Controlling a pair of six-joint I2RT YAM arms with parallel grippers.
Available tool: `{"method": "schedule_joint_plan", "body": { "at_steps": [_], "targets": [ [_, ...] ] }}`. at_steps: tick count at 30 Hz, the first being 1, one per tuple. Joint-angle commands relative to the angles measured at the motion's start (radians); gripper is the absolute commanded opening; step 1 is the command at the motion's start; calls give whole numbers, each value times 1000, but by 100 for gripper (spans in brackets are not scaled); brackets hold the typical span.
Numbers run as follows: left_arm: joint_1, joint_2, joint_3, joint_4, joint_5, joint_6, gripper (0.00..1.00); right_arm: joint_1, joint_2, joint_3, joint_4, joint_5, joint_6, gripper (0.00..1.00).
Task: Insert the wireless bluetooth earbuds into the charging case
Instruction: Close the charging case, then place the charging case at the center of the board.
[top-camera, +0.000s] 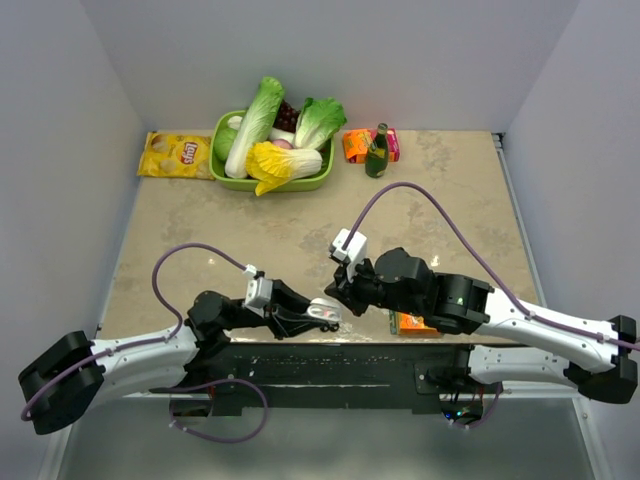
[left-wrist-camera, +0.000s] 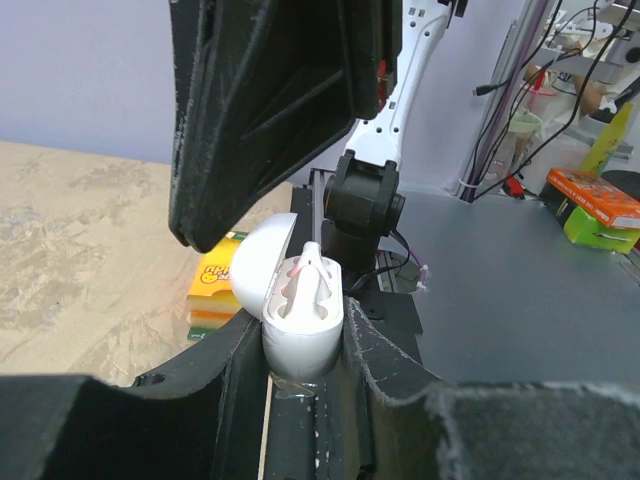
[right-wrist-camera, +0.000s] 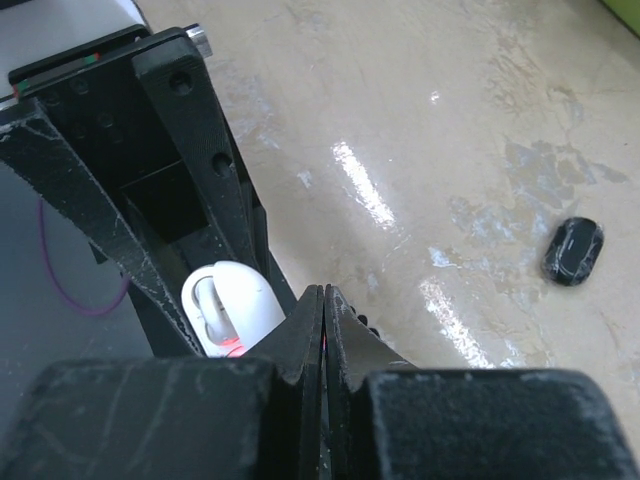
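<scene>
Grey walls close in a beige, marbled tabletop, which on my overhead feed fills the middle of the frame. Along the far edge, from the upper left, I see a yellow chips bag, a green basket heaped with leafy vegetables, an orange packet and a dark green bottle standing just beside it.

Lower in that view the two arms meet near the bottom centre. The left end effector pinches the white case by its sides and holds it upright, with its lid swung open toward the left of the left wrist frame. White buds sit in the case, and one of them pokes up above the rim.

The right end effector hangs beside the case with its fingers pressed together. Its tip is clear of the raised bud, off beyond the lid. It neither grips that bud nor touches it.

At the lower left of the left wrist frame a yellow sponge pack lies behind the case. At the right edge of the right wrist frame a glossy black oval piece lies alone on the tabletop, well apart from the case. I cannot tell whether it is a bud or a second case.
</scene>
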Motion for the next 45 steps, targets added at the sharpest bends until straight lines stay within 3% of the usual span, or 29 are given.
{"method": "schedule_joint_plan", "body": {
  "at_steps": [1, 14, 17, 18, 20, 23, 24, 27, 29, 33, 40, 45],
  "targets": [
    [-5, -16, -3, 64, -32, 17, 0, 2, -1, 17, 16, -60, -13, 2],
    [-5, -14, 1, 52, -57, 23, 0, 2, -16, 8, 22, -110, -18, 1],
    [-5, -14, 4, 46, -60, 27, 0, 3, -36, 3, 21, -51, -7, 2],
    [-5, -14, 3, 44, -69, 28, 0, 2, -50, 2, 25, 19, 2, 14],
    [-5, -14, 3, 17, -101, 30, 0, 2, -85, -26, 31, 136, 59, 20],
    [-5, 1, 15, -103, -291, 4, 0, 0, -179, -110, 96, 343, 93, 30],
    [-3, 15, 21, -136, -422, -13, 0, 0, -191, -127, 119, 365, 93, 33],
    [29, 53, 35, -242, -645, -123, 0, 0, -148, -170, 134, 391, 102, 35],
    [114, 84, 41, -320, -698, -263, 0, 0, -117, -185, 136, 408, 117, 36],
    [250, 219, 79, -324, -660, -360, 0, 0, -81, -227, 201, 385, 145, 37],
    [304, 421, 254, -431, -662, -317, 0, 0, -82, -319, 349, 422, 171, 43],
    [402, 599, 349, -463, -594, -331, 0, 0, -114, -359, 395, 428, 206, 46]
  ]
}}
